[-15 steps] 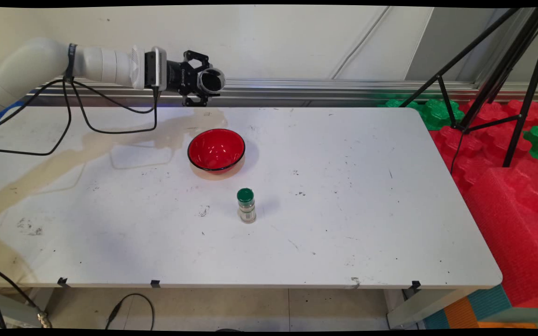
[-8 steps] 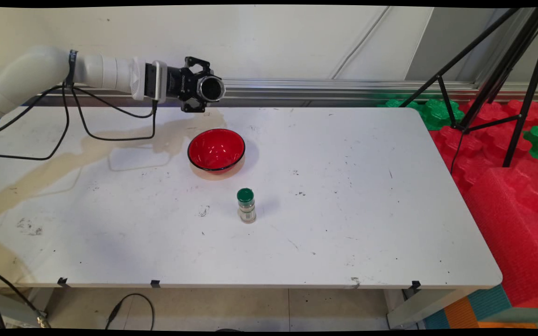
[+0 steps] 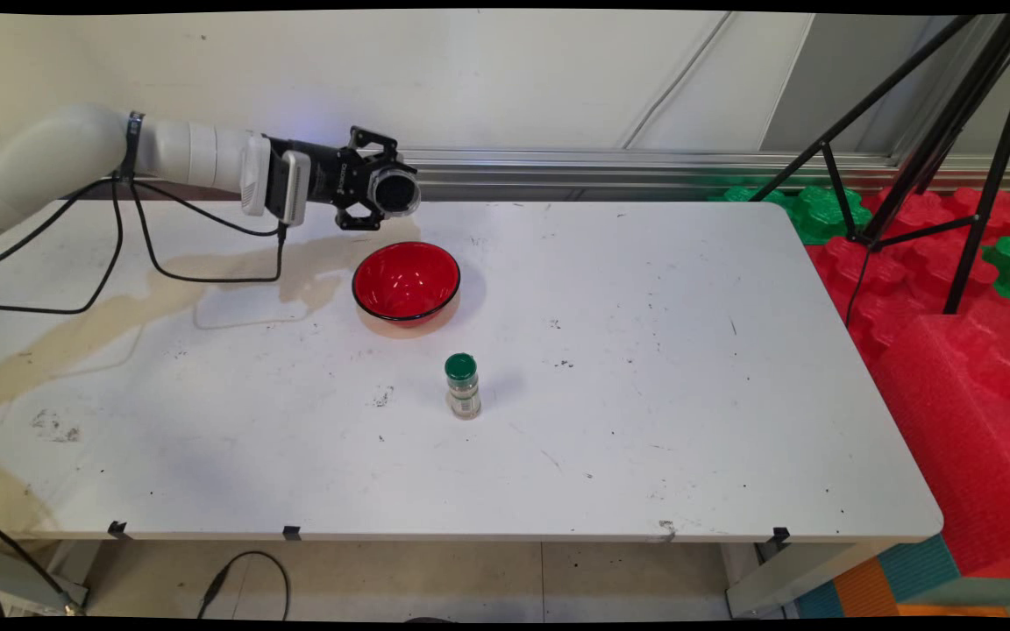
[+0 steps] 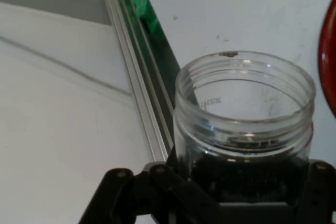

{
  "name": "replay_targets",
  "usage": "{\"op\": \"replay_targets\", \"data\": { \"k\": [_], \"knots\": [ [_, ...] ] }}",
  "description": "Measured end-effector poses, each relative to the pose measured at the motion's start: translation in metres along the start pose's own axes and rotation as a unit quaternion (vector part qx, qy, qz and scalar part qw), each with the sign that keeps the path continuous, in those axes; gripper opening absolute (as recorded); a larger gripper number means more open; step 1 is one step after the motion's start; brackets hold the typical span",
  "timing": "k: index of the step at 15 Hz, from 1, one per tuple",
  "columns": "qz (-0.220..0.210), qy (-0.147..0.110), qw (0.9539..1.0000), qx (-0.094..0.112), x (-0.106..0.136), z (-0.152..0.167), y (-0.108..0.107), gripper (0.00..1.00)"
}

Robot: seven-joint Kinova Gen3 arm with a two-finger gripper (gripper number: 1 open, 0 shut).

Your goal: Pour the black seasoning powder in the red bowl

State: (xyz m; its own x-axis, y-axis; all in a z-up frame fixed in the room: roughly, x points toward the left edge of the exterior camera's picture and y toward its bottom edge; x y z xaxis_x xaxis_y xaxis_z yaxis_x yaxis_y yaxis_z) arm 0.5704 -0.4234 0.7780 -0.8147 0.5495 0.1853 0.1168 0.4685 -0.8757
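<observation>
My gripper [image 3: 387, 191] is shut on a clear, lidless plastic jar [image 3: 396, 192], held on its side above the table's far left part. In the hand view the jar [image 4: 244, 114] fills the lower right, its open mouth pointing away from the hand, with dark contents low inside. A red bowl [image 3: 406, 280] stands on the table just below and right of the jar; its rim [image 4: 329, 56] shows at the right edge of the hand view. A small bottle with a green cap [image 3: 462, 386] stands upright nearer the table's middle.
The white table [image 3: 689, 368] carries the arm's beige shadow along its left side. Black cables [image 3: 128, 237] hang from the arm. A black tripod [image 3: 952, 131] and red and green foam blocks [image 3: 952, 289] stand to the right. A metal rail [image 3: 601, 162] runs behind the table.
The gripper with the jar has come lower and slightly toward the bowl, and the hand has tilted downward. Bowl and bottle have not moved.
</observation>
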Motion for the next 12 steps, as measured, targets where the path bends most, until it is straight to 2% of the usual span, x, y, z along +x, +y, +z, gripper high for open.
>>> {"op": "replay_targets", "data": {
  "k": [5,12],
  "knots": [
    [0.053,0.004,0.9986,-0.002,0.006,0.001,0.009,0.0],
    [0.115,0.0,0.9933,0.002,0.009,0.002,0.015,0.0]
  ]
}}
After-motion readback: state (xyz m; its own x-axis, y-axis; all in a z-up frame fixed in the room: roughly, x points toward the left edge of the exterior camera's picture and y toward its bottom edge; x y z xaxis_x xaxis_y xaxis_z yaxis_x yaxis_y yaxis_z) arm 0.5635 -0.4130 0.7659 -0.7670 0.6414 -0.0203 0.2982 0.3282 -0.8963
